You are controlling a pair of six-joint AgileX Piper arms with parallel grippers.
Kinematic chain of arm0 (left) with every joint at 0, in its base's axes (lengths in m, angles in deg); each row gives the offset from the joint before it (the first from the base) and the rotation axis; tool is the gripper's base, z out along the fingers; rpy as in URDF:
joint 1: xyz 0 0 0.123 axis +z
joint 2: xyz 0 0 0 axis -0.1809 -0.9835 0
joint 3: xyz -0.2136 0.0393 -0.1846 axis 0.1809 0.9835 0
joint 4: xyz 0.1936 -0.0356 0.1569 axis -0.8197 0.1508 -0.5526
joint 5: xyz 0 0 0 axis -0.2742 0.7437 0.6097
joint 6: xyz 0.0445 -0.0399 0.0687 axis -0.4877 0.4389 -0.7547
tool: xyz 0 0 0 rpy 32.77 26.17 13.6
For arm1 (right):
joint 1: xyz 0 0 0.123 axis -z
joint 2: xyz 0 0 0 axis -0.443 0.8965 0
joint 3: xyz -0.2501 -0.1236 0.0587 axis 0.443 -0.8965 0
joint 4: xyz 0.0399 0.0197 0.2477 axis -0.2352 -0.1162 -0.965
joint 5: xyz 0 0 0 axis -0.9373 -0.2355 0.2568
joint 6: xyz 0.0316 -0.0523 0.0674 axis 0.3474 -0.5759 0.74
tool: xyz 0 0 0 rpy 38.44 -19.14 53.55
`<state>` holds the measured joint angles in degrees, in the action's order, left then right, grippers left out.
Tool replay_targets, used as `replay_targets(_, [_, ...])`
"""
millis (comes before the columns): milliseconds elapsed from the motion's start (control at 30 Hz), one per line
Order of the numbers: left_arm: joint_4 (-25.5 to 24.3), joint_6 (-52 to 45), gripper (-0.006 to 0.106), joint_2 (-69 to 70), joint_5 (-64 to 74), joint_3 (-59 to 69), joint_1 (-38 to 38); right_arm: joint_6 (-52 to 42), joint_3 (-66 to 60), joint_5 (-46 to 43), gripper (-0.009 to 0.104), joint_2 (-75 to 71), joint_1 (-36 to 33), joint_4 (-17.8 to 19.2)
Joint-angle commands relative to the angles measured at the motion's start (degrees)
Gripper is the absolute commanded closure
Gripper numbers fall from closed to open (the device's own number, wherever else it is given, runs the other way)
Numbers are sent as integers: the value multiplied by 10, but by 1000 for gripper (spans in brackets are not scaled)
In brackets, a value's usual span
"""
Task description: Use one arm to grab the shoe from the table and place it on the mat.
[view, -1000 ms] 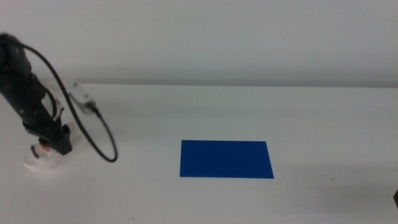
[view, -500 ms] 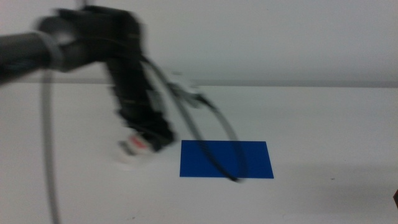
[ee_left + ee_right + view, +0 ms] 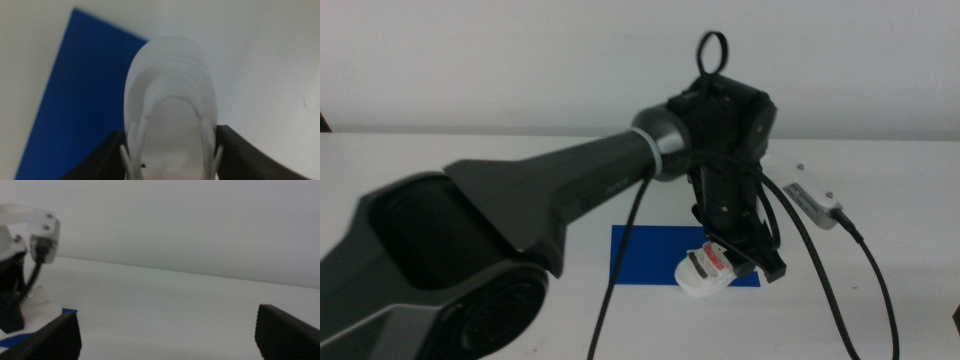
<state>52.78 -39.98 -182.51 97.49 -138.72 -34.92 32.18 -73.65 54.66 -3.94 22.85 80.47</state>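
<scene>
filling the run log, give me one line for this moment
left gripper: shut on shoe | shoe: over mat near edge | right gripper: open, waiting

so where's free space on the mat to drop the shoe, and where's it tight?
The left half of the mat is bare blue, bordered by open table to its left. The right end is crowded: the left gripper holds the shoe there, over the mat's front right edge, with cables hanging beside it. The right gripper waits off to the right, open.

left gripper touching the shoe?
Touching. Left wrist view: the left gripper has a dark jaw pressed against each side of the shoe. Middle view agrees, with the shoe clamped near the mat.
</scene>
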Motion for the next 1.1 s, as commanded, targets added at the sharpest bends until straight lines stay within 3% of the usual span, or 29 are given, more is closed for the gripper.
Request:
replay_targets(0, [-9, -2, 101, -7, 58, -13, -3, 0, -24, -4, 2, -22, 0, 2])
replay_targets(233, [-34, -72, 101, -10, 58, -11, -3, 0, -24, -4, 2, -22, 0, 2])
replay_targets(567, [-71, -261, 101, -12, 57, -11, -3, 0, -24, -4, 2, -22, 0, 2])
replay_targets(700, [-99, -267, 101, -12, 57, -11, -3, 0, -24, -4, 2, -22, 0, 2])
replay_targets(1067, [-108, -238, 101, -14, 57, -11, 11, 0, -24, -4, 2, -22, 0, 2])
